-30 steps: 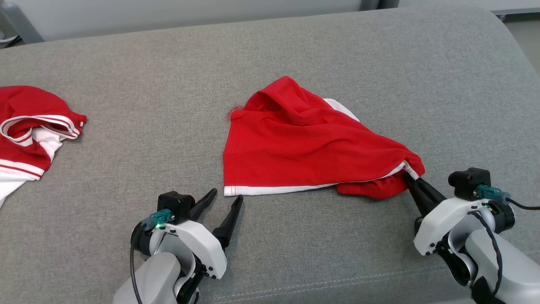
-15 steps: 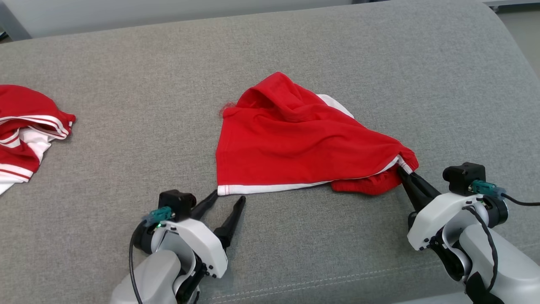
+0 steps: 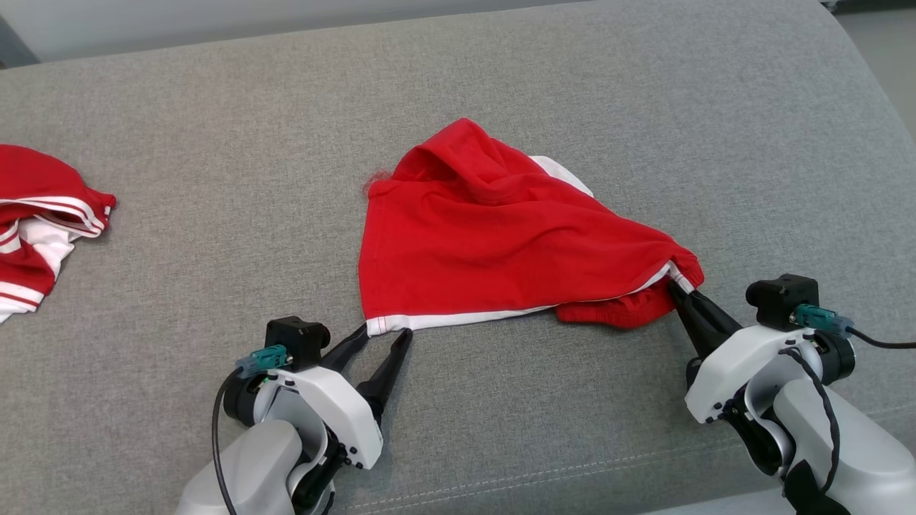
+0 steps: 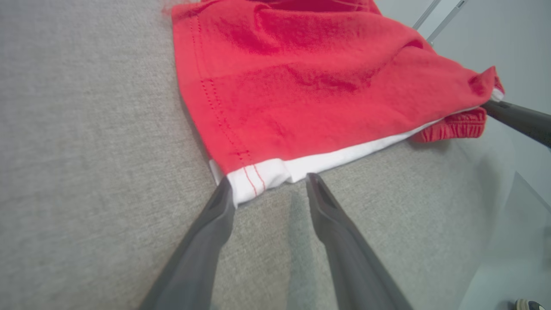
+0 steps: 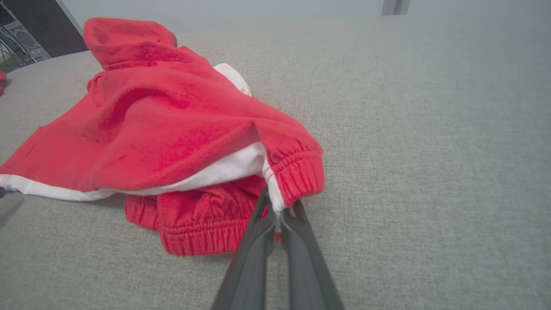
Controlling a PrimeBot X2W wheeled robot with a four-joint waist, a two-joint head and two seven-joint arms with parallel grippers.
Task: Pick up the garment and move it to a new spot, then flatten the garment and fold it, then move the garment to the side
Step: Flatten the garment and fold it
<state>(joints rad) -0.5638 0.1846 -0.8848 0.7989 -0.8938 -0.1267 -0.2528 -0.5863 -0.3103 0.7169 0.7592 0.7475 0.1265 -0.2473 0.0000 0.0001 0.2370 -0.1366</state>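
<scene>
Fingers (image 4: 202,241) of the left gripper (image 3: 384,332) stand wide apart, down low on the grey cushion (image 3: 215,179). Their tips bracket the white hem corner (image 4: 252,181) of the red garment (image 3: 501,243). One tip is touching the cloth edge, but nothing is gripped.

Over at four o'clock in the head view, the right gripper (image 3: 676,286) is clamped tight, its tips pinching the elastic waistband (image 5: 297,172) at the garment's near right corner.

The garment itself sits mid-cushion in a rumpled triangle, peak at twelve o'clock and white hem running along the six o'clock edge. A second red-and-white garment (image 3: 36,214) lies well apart at nine o'clock.

This looks like the flattening step, with one corner secured and the other being lined up.

The next move calls for the left tips to slide a touch further toward twelve, so the hem lies properly between the pads. Then they close firmly. Only the very corner sits between the tips, so a shallow bite could slip. After that, pull the two corners apart toward nine and three to spread the cloth flat.
</scene>
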